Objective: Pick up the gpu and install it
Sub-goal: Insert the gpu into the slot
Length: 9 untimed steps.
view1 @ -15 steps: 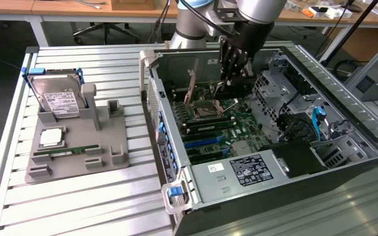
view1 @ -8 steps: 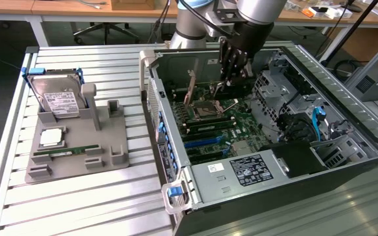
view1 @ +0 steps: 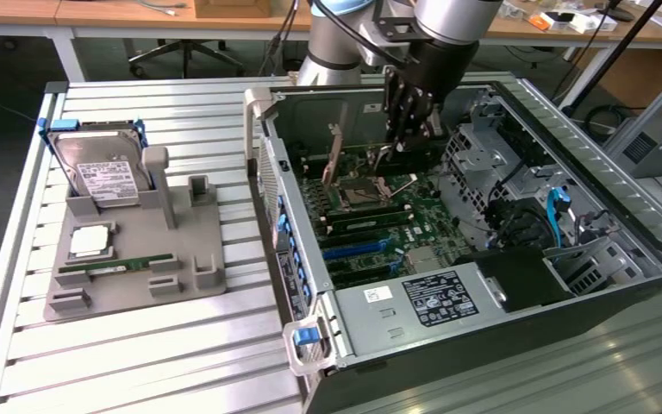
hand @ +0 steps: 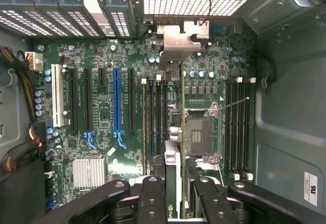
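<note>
Holding the gpu [view1: 334, 159] inside the open tower case [view1: 265, 172], I judge the pick done and the install under way. The exterior view shows my fingers [view1: 400, 121] pinching it above the motherboard [view1: 423, 216]. The wrist view shows it edge-on by the CPU socket [hand: 199, 135], apart from the blue slot [hand: 117, 102]. Seating calls for squaring its edge over a slot.

Arm [view1: 455, 19]: silver and grey, entering from the top edge of the exterior view and sloping down.
Wrist [view1: 434, 62]: black, turned so the tool points almost straight down.
Gripper [view1: 396, 142]: dark, held low with its tips downward.
Fingers [hand: 153, 199]: pressed in on both flat sides of the gpu [hand: 179, 42], which is seen edge-on.
</note>
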Motion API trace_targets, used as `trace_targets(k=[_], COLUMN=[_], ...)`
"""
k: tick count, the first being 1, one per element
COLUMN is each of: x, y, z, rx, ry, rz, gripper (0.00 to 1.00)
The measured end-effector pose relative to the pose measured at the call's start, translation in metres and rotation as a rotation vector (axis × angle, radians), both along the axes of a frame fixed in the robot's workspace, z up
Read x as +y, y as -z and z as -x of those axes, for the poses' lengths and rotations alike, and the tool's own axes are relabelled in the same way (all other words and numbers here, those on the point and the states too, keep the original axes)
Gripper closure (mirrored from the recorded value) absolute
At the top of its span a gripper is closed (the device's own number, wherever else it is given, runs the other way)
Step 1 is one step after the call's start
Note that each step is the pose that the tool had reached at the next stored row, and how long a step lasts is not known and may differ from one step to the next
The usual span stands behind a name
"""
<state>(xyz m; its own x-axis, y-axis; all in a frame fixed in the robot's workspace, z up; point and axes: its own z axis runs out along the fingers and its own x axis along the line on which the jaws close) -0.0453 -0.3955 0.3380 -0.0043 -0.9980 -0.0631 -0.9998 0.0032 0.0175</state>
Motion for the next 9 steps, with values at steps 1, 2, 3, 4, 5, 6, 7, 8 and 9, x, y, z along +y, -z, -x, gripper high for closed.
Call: trace_targets(k=[1, 2, 3, 4, 5, 6, 7, 8, 9], x=[0.0, 0.0, 0.0, 0.0, 0.0, 0.0, 0.0, 0.0, 0.0], y=[0.0003, 0.0004, 0.0007, 0.0009, 0.0012, 0.0015, 0.0024, 0.0037, 0.0042], z=[0.0, 0.0, 0.0, 0.0, 0.0, 0.0, 0.0, 0.0, 0.0], rx=[0.0, 0.0, 0.0, 0.0, 0.0, 0.0, 0.0, 0.0, 0.0], ry=[0.0, 0.0, 0.0, 0.0, 0.0, 0.0, 0.0, 0.0, 0.0], rz=[0.0, 0.0, 0.0, 0.0, 0.0, -0.0001, 0.0, 0.0, 0.0], gripper=[0.73, 0.73, 0.73, 0.73, 0.73, 0.73, 0.73, 0.73, 0.73])
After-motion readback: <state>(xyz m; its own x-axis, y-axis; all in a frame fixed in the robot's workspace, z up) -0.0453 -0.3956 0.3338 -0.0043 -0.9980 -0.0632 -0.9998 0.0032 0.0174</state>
